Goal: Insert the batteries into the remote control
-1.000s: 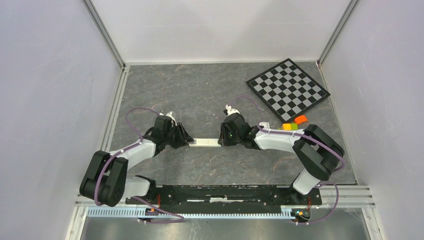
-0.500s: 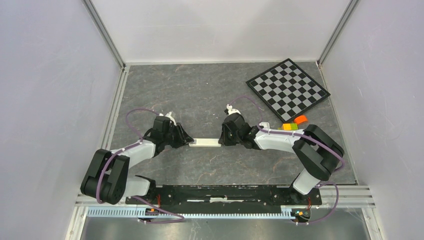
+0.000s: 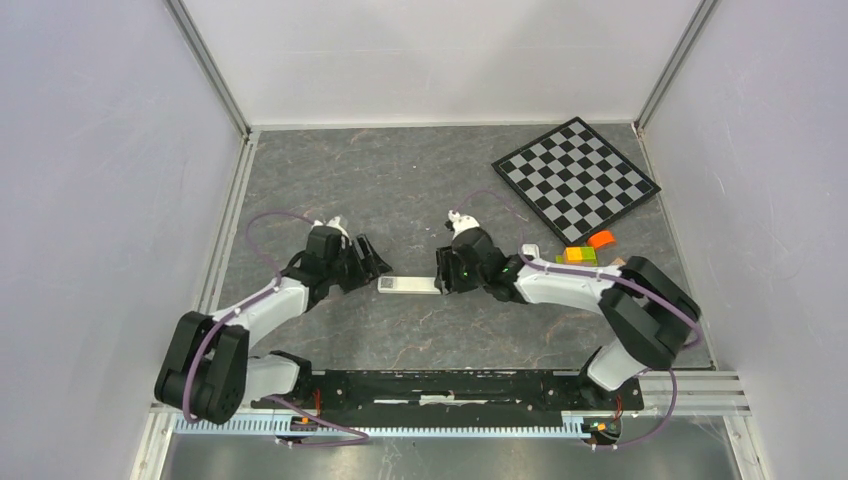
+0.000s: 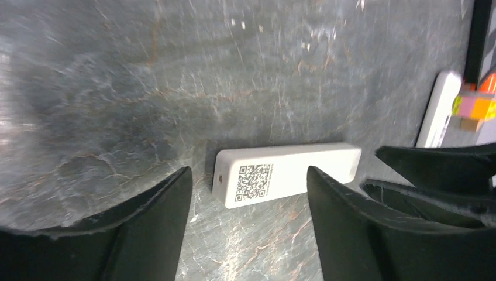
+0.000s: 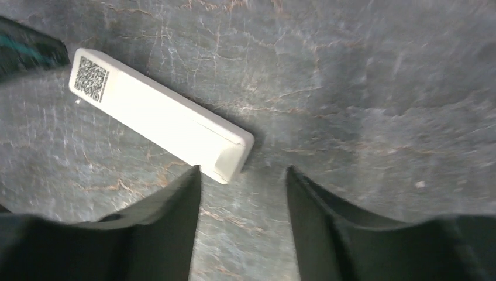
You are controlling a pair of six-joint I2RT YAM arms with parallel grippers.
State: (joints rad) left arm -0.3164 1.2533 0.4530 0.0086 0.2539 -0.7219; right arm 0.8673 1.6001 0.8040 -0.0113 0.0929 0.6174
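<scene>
Currently, the left arm (image 3: 268,303) reaches in from the left side of the bench (image 3: 400,185), low over the grey marbled surface. The left jaws stand open. In the left wrist view both dark fingers (image 4: 140,234) are spread well apart and nothing is clamped between them.

The remote control (image 3: 410,286), a slim white bar, lies flat on the bench just ahead of the left jaws, crosswise to their opening. Its end nearest these jaws carries a square QR label (image 4: 254,178) and sits in line with the gap. One finger overlaps the casing in that view, so it cannot be told whether the two touch.

The other end of the remote control lies just ahead of the right jaws, so the bar spans the space between the two sets of jaws. The right jaws are also open. In the right wrist view the fingers (image 5: 327,234) are parted, with the plain end of the bar in front of the gap. One fingertip comes right up to the edge of the casing, but contact cannot be confirmed. The casing is not gripped.

Behind the right jaws, beside the right arm (image 3: 560,285), a small white piece (image 3: 530,250) lies on the bench. Farther out on the same side sit a yellow-green block (image 3: 580,254) and an orange block (image 3: 601,238), close together. Well beyond the right jaws, toward the far right corner, a checkerboard (image 3: 575,178) lies flat.
</scene>
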